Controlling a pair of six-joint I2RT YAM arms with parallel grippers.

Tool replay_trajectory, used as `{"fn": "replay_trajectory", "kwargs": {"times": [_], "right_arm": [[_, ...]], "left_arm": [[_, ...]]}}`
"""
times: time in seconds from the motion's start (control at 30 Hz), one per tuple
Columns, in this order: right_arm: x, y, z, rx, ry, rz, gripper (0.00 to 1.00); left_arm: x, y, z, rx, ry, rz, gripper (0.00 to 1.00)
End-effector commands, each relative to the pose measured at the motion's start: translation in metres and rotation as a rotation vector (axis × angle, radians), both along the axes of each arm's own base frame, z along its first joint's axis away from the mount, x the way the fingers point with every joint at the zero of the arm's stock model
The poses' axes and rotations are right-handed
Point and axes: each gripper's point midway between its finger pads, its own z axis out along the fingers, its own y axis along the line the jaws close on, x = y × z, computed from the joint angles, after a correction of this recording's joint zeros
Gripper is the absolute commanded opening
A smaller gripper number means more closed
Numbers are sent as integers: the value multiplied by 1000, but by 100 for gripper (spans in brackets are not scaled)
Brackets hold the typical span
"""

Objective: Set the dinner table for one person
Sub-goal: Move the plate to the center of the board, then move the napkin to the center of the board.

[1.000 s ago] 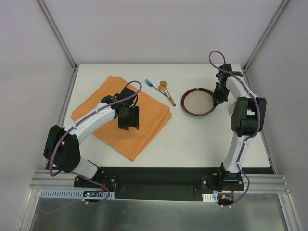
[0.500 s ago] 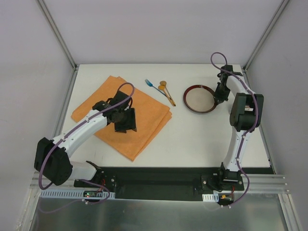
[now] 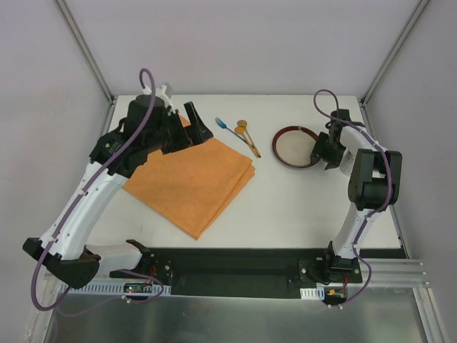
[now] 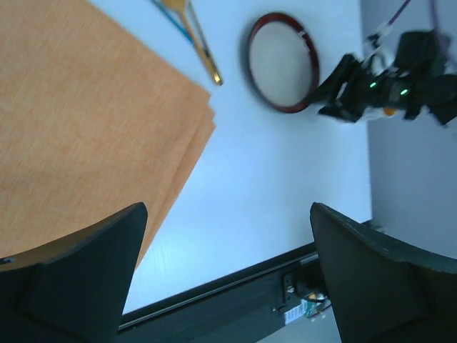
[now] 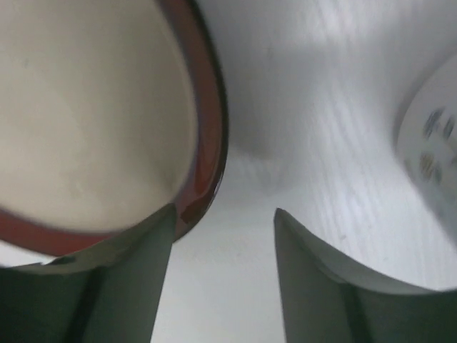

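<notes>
The white dinner table (image 3: 300, 207) holds a folded orange placemat (image 3: 189, 179) at the left. A red-rimmed plate (image 3: 294, 148) with a cream middle lies at the back right. My left gripper (image 3: 198, 127) hangs open, high above the placemat's far corner. The left wrist view shows its jaws (image 4: 228, 271) wide apart and empty above the placemat (image 4: 86, 121). My right gripper (image 3: 323, 151) is low at the plate's right edge, open. In the right wrist view its jaws (image 5: 221, 279) hold nothing, and the plate rim (image 5: 207, 143) lies just beyond the left fingertip.
A blue fork (image 3: 225, 123), a wooden spoon (image 3: 243, 126) and a golden stick-like utensil (image 3: 252, 144) lie between placemat and plate. A white patterned object (image 5: 428, 136) stands right of the right gripper. Grey frame posts rise at the table's far corners.
My left arm has lifted off the placemat, swung toward the far left and opened wide. My right gripper, shut at the plate's rim before, has opened; the plate stays put.
</notes>
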Motion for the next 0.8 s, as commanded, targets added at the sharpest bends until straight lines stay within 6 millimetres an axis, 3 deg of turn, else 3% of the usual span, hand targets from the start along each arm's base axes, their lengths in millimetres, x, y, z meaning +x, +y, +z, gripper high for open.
{"fn": "replay_trajectory", "kwargs": {"times": [0.0,0.13,0.33,0.5,0.77], "right_arm": [[2,39,55,168,-204,79,63],[-25,66,70,188,-243,199,65],[-58,95,63,191,-182,266,65],[-81,124,59,159,-140,342,65],[-108,156,55,177,-140,372,65]], "left_arm": [[5,9,66,-105,-129,87,99],[7,18,86,-177,-145,183,99],[13,37,107,-315,-141,387,99],[5,54,128,-446,-154,499,99],[-4,72,101,-518,-96,633,99]]}}
